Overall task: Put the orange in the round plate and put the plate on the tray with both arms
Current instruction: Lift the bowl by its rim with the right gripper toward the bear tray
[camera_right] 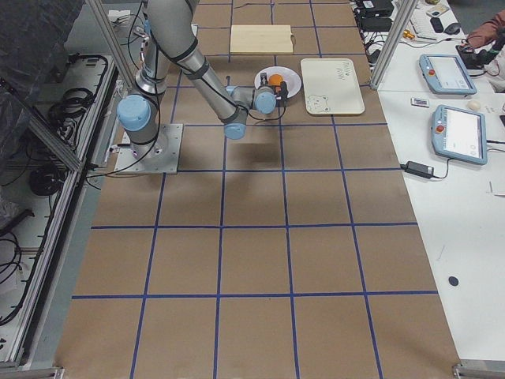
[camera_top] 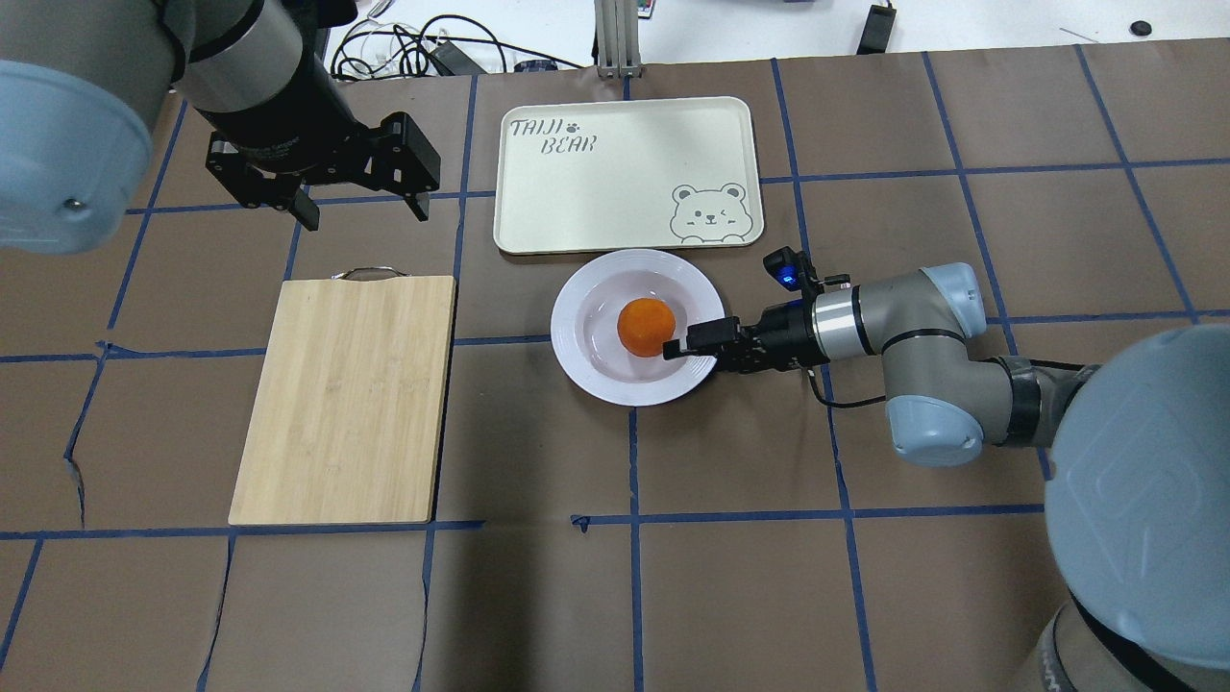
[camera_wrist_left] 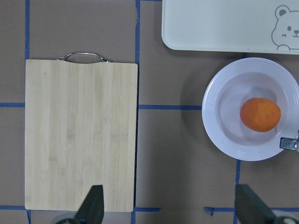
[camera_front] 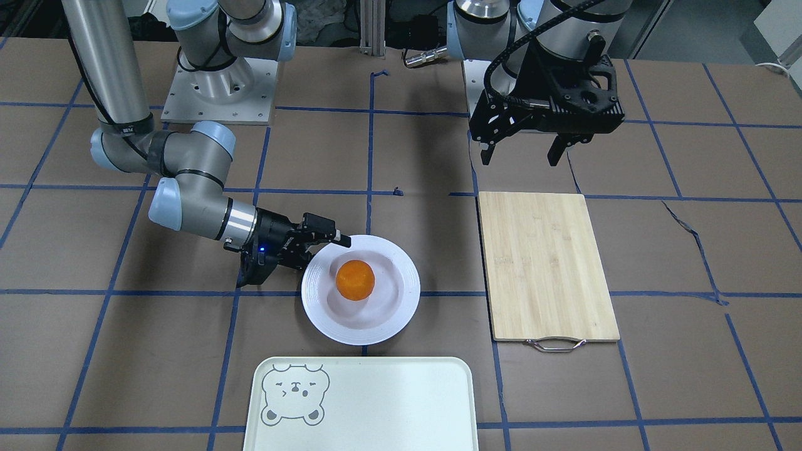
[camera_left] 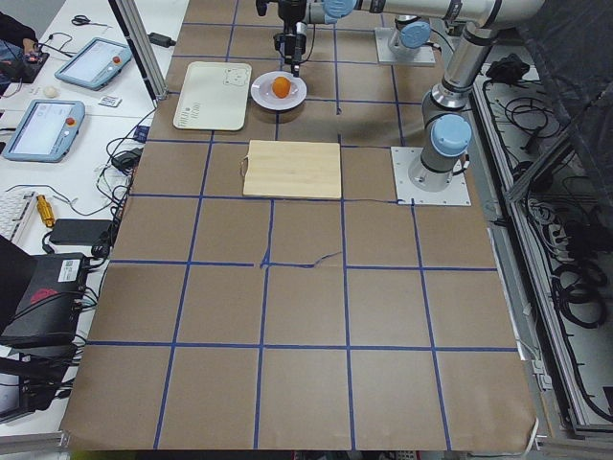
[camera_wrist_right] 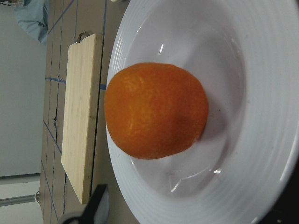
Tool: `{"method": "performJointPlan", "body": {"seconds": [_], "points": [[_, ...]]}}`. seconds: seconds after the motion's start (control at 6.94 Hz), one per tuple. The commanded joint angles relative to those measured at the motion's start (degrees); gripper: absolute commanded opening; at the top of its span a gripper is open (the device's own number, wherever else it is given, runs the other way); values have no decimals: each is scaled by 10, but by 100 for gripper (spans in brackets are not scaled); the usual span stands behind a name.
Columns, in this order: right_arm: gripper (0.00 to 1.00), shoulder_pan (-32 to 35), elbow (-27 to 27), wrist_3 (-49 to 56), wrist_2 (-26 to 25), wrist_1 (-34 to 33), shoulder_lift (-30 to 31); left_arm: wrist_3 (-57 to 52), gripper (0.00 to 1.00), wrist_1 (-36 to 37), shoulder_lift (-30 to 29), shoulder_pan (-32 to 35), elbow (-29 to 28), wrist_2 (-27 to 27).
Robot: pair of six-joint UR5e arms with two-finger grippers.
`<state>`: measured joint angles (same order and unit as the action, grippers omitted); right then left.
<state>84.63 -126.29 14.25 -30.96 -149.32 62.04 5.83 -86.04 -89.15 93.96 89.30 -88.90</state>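
Black right gripper (camera_top: 684,346), fingers spread astride rim of glossy white round plate (camera_front: 408,275) mid-frame; black left gripper (camera_front: 520,156) spread, upper right: 1-sided lift could tip plate, spilling small dimpled orange (camera_front: 355,280).

Brown paper-covered table (camera_left: 306,307) with blue tape grid (camera_left: 343,268), white side bench (camera_right: 458,229) holding tablets (camera_right: 461,134).

The table (camera_top: 730,577) has a brown paper top with a grid of blue tape lines (camera_top: 633,461) across it. Going by the overhead view, three things sit right on it. The round plate (camera_top: 588,370) is about mid-table, with the tray (camera_top: 625,183) at its 12 o'clock and only a thin gap between them. A bamboo cutting board (camera_top: 346,399) lies well off at 9 o'clock, metal handle (camera_top: 365,273) pointing to 12.
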Motion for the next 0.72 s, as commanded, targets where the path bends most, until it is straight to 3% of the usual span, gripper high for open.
{"method": "performJointPlan", "body": {"seconds": [0.0,0.14,0.43,0.58], "points": [[79,11,-1,-1,-1,0,-3,0,100,0,0,0,0,0],[65,13,-1,-2,-1,0,-2,1,100,0,0,0,0,0],[24,13,1,-5,-1,2,3,0,100,0,0,0,0,0],[12,12,1,-5,-1,2,3,1,100,0,0,0,0,0]]}}
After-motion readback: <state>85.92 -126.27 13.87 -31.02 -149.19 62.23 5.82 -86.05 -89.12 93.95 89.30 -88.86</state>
